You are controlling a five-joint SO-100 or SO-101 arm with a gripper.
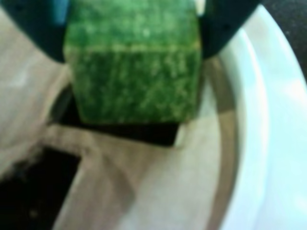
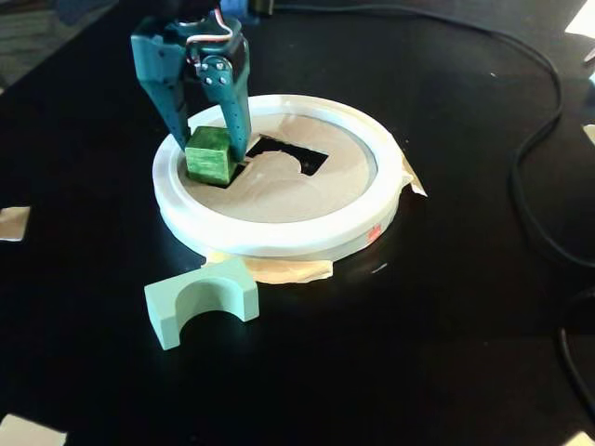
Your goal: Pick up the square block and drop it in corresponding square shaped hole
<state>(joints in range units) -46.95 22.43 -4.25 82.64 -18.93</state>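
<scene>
A green square block [image 1: 134,72] fills the upper middle of the wrist view, held between my two dark teal fingers [image 1: 225,28]. My gripper [image 1: 132,52] is shut on it. Its lower end sits at the edge of a dark square hole [image 1: 158,134] in a cardboard lid [image 1: 163,191]. In the fixed view the block [image 2: 209,156] is at the left inner side of the white round ring [image 2: 279,237], in my gripper [image 2: 212,153], over the left end of the dark cutouts [image 2: 288,153].
A second dark cutout [image 1: 29,191] shows at the lower left of the wrist view. A pale green arch block [image 2: 200,302] lies on the black table in front of the ring. Black cables [image 2: 535,149] run along the right. Paper scraps [image 2: 14,223] lie at the left.
</scene>
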